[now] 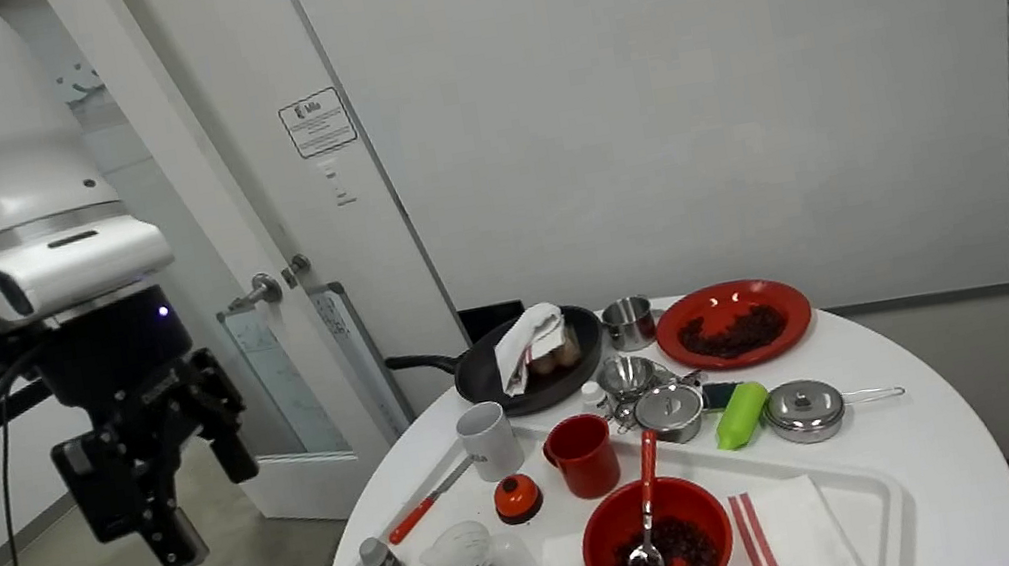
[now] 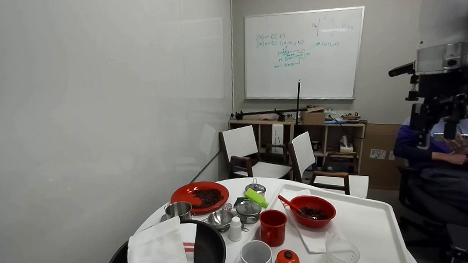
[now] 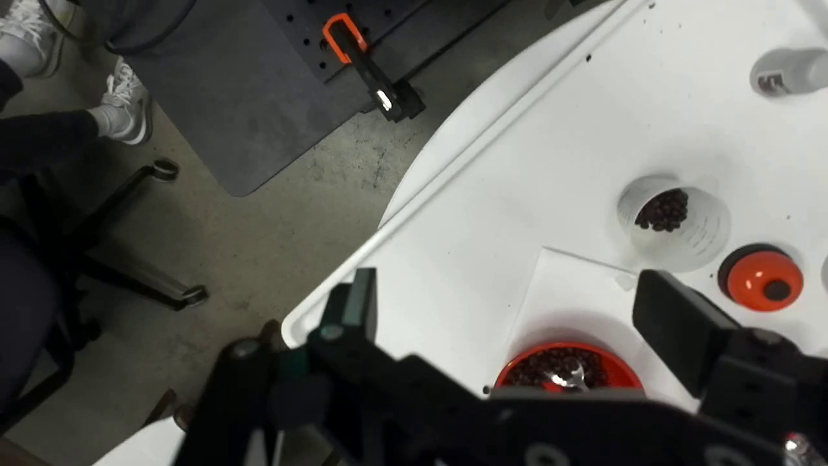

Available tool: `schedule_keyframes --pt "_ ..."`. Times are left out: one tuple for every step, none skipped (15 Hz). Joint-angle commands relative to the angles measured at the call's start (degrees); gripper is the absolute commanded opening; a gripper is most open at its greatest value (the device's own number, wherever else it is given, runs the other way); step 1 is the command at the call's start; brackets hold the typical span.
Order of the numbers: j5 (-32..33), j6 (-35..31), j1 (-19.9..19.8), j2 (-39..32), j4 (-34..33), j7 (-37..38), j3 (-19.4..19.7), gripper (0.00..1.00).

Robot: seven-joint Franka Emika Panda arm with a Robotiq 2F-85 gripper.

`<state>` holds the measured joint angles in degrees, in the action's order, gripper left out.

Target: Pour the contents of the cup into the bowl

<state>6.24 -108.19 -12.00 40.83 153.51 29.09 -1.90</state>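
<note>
A clear measuring cup (image 1: 459, 551) stands upright on the white tray with dark beans in its bottom. It also shows in an exterior view (image 2: 339, 254) and in the wrist view (image 3: 702, 226). A red bowl (image 1: 692, 504) holds dark beans and a red-handled spoon; it shows in an exterior view (image 2: 313, 223) and partly in the wrist view (image 3: 622, 374), where the gripper body hides its lower part. My gripper (image 1: 211, 507) is open and empty, raised well away from the table's edge, apart from cup and bowl. Its spread fingers show in the wrist view (image 3: 504, 298).
On the tray (image 1: 886, 516) stand a red mug (image 1: 583, 458), a grey mug (image 1: 489, 442), an orange-red timer-like object (image 1: 517, 498), a shaker (image 1: 382, 563) and a knife (image 1: 424, 508). Behind are a black pan (image 1: 478, 368), metal pots (image 1: 671, 408) and a red plate (image 1: 781, 300).
</note>
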Motion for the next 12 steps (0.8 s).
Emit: schedule_keyframes --pt "-1.20 -4.23 -2.88 -4.93 -2.22 7.91 -1.36 1.00" --pt "-1.23 -5.22 -3.23 -5.95 -2.50 9.33 -1.01 1.00" --pt "-1.23 -6.28 -3.44 -6.77 -2.68 10.48 -0.68 1.00" --pt "-1.27 -7.28 -3.43 -7.63 -2.86 10.97 -0.29 1.00" --pt "-1.37 -8.13 -3.35 -8.47 -3.06 11.21 0.01 1.00" --pt "-1.48 -9.21 -3.11 -9.51 -3.25 11.16 0.31 1.00" --pt "-1.74 -10.30 -2.71 -10.49 -3.40 10.73 0.66 1.00" --pt "-1.73 -11.95 -2.41 -11.75 -3.47 10.35 0.72 1.00" --pt "-1.90 -13.38 -2.02 -12.90 -3.58 9.77 0.80 1.00" --pt "-1.75 -15.09 -1.72 -14.05 -3.63 9.60 0.61 1.00" --pt "-1.55 -17.01 -1.42 -15.18 -3.60 9.65 0.38 1.00" --pt "-1.55 -18.74 -1.00 -16.25 -3.62 9.33 0.34 1.00"
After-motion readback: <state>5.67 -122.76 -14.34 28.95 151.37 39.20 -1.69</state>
